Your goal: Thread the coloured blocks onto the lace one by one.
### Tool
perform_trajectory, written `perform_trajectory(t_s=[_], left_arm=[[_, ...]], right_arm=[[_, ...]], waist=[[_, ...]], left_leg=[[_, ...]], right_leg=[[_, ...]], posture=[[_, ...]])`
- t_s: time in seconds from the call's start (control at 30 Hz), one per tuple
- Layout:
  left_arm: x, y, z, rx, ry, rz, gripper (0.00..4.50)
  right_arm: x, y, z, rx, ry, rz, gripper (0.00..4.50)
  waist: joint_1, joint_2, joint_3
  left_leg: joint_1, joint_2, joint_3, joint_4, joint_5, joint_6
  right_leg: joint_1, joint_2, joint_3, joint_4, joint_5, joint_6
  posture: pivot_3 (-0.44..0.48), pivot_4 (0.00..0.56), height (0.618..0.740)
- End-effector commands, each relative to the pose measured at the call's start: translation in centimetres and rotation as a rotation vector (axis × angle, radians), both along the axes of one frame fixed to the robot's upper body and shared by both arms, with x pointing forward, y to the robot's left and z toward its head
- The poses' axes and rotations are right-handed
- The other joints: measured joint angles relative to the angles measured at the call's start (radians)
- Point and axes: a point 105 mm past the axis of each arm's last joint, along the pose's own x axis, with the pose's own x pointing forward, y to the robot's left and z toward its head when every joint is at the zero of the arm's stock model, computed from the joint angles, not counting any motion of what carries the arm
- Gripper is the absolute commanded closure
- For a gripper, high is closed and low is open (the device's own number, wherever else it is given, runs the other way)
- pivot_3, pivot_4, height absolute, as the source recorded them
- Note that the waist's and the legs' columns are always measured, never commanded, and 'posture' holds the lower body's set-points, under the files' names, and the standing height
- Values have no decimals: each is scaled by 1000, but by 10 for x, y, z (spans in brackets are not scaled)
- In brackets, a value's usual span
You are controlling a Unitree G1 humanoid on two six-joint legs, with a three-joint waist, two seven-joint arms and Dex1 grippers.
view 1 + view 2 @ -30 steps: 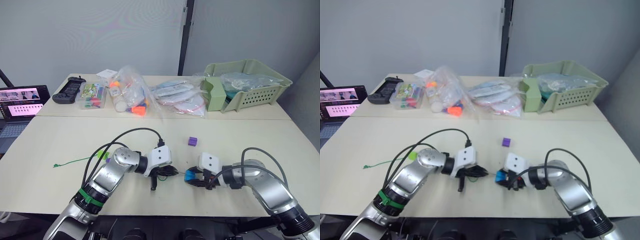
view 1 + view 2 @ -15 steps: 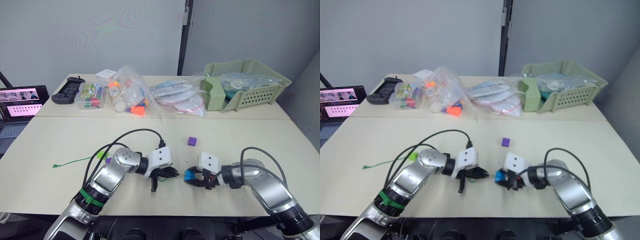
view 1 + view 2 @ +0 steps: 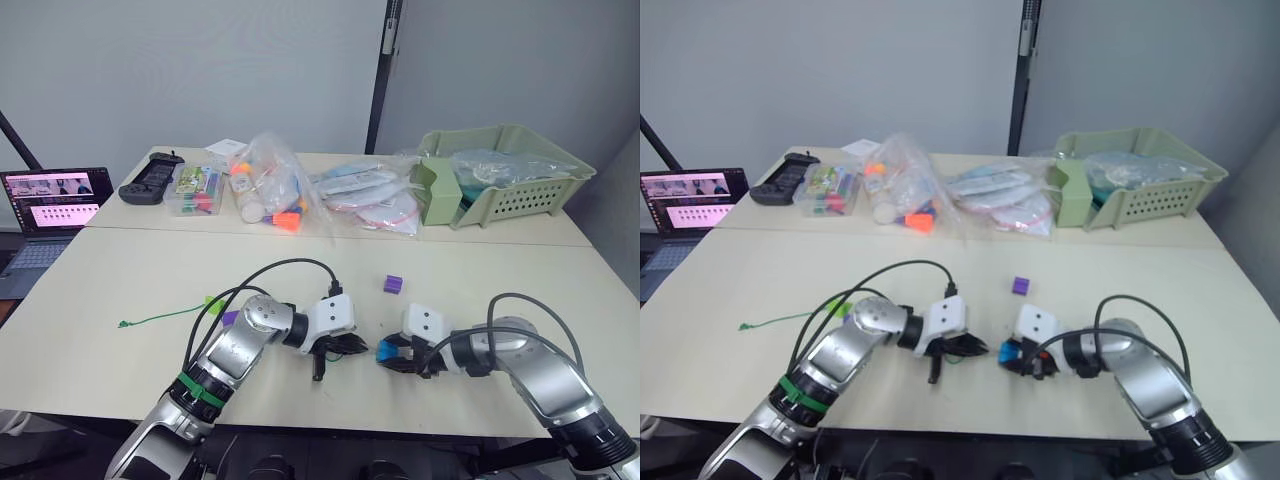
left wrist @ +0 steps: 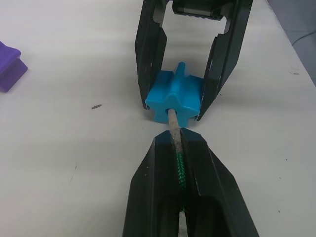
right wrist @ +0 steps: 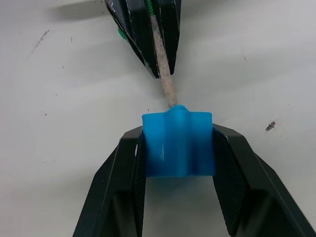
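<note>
Left eye view first: far left I see the lace [image 3: 160, 318] trailing green across the table [image 3: 90, 290], running past a lime block [image 3: 213, 301] and a purple block [image 3: 229, 318] by my left arm. My left gripper [image 4: 174, 140] is pinched tight on the lace's pale tip, and the tip is entering the hole of the blue block [image 4: 174, 97]. My right gripper [image 5: 178, 143] is clamped on that blue block. Another purple block [image 3: 393, 284] sits apart, farther back.

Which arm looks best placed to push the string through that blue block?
The left. Its gripper pinches the lace with the stiff tip already at the blue block's hole; the right gripper just holds the block.
</note>
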Motion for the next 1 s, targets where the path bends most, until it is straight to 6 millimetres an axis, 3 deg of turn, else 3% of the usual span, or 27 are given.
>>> perform_trajectory(t_s=[0.03,0.4,1.0], left_arm=[[-30,-37,3,-53,9,-171,4500],[-27,-26,-3,-150,167,-102,4500],[-21,-11,6,-265,137,-121,4500]], right_arm=[[-10,13,-11,8,40,36,3139],[-12,17,-12,28,41,40,3139],[-16,15,-1,-64,-1,134,3139]], waist=[[0,0,0],[-2,-1,-1],[-10,-1,-1]], left_leg=[[0,0,0,0,0,0],[0,1,0,0,0,0],[-3,1,0,-3,0,0]], right_leg=[[0,0,0,0,0,0],[-1,0,0,0,0,0],[-5,0,0,0,0,0]], posture=[[0,150,740],[0,150,740],[0,150,740]])
